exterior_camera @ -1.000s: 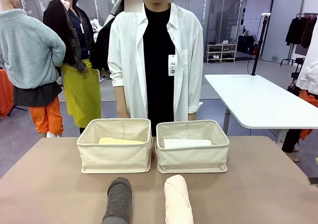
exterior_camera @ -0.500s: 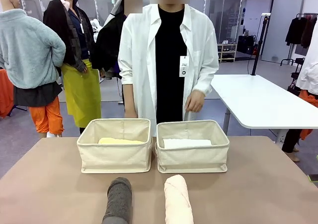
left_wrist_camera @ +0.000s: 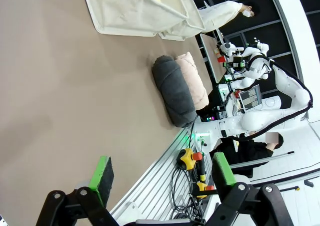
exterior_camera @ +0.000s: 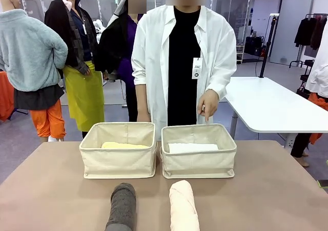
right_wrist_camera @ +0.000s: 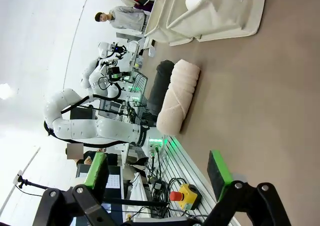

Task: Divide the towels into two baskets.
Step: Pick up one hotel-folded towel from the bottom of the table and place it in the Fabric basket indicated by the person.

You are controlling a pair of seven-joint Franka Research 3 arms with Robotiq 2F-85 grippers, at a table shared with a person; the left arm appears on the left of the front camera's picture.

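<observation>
Towels lie half sorted on a brown desk (exterior_camera: 46, 190) shared by a 2-armed robot and a person (exterior_camera: 179, 62) in a white shirt. On the robot's left, its left hand (left_wrist_camera: 162, 172) hangs over the near edge of the desk, green pads (left_wrist_camera: 102, 173) spread wide with nothing between them. Farther across, the left basket (exterior_camera: 118, 162), a cream canvas bin, stands upright with the pale yellow towel (exterior_camera: 124, 145) lying inside, just its top showing over the front wall. In front of that basket and apart from it, the dark grey towel (exterior_camera: 122, 208) lies rolled on the bare desk, its length running toward the robot. Beside it, with a gap between the 2 in the front view, the pale pink towel (exterior_camera: 183, 205) lies the same way, roughly parallel. Behind the pink roll stands the right basket (exterior_camera: 199, 164), side by side with the first and touching or nearly touching it, with the white towel (exterior_camera: 192, 148) inside. The person stands at the far side behind the 2 baskets, with the person's own fingers (exterior_camera: 208, 105) held low in front of the body and pointing down toward the right basket. On the robot's right, the right hand (right_wrist_camera: 158, 168) hovers over the near desk edge, its jaws also spread wide and holding nothing. From its wrist camera the pink roll lies nearer and the grey one just behind it.
</observation>
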